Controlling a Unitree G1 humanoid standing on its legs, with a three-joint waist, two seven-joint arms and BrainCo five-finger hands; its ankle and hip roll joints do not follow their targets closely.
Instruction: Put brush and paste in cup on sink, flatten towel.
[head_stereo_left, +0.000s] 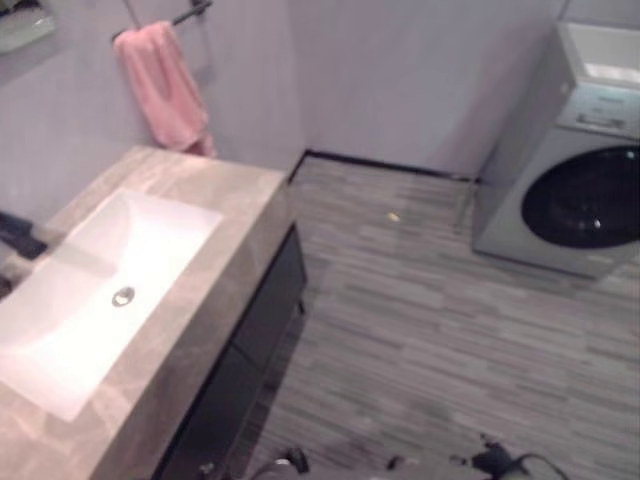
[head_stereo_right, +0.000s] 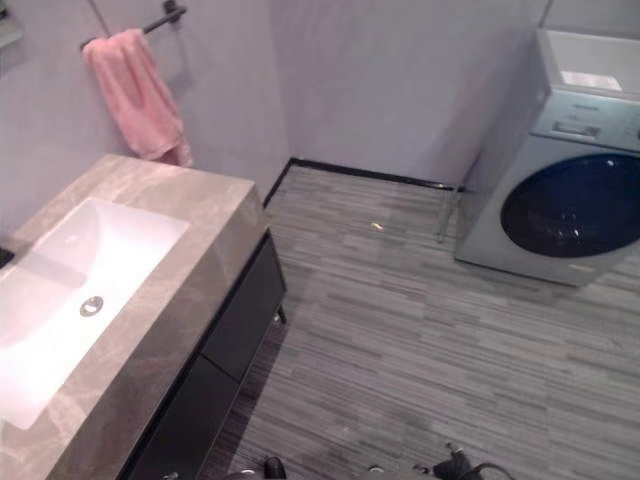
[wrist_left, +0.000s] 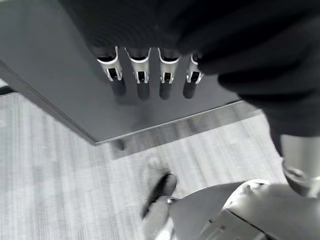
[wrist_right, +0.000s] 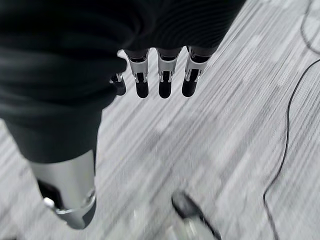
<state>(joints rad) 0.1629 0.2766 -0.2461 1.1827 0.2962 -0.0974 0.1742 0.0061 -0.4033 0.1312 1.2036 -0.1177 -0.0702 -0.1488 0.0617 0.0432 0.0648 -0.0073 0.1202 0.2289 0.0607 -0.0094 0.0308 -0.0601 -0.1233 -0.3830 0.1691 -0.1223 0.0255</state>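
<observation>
Towel (head_stereo_left: 165, 88), pink, hangs bunched and draped over a dark wall rail (head_stereo_left: 185, 14) at about 11 o'clock in the head views, its lower end reaching just above the back corner of the counter. Below it, from 9 to 7 o'clock, runs a beige stone counter (head_stereo_left: 215, 290) with a white rectangular sink (head_stereo_left: 95, 300) set into it; a round metal drain (head_stereo_left: 123, 296) sits in the basin floor. A dark tap (head_stereo_left: 20, 236) pokes in at the far left edge of the counter, at 9 o'clock. Dark cabinet fronts (head_stereo_left: 262, 320) hang under the counter. No cup, brush or paste can be made out on the counter.

At 2 o'clock a white washing machine (head_stereo_left: 575, 190) with a dark round door stands on the grey striped floor (head_stereo_left: 430, 330), well apart from the counter.

The left hand (wrist_left: 145, 75), seen from its wrist camera, hangs with fingers straight and relaxed, holding nothing, in front of a dark cabinet panel (wrist_left: 50, 75). The right hand (wrist_right: 160, 72), seen from its own wrist camera, also has straight, relaxed fingers and holds nothing, above the striped floor.
</observation>
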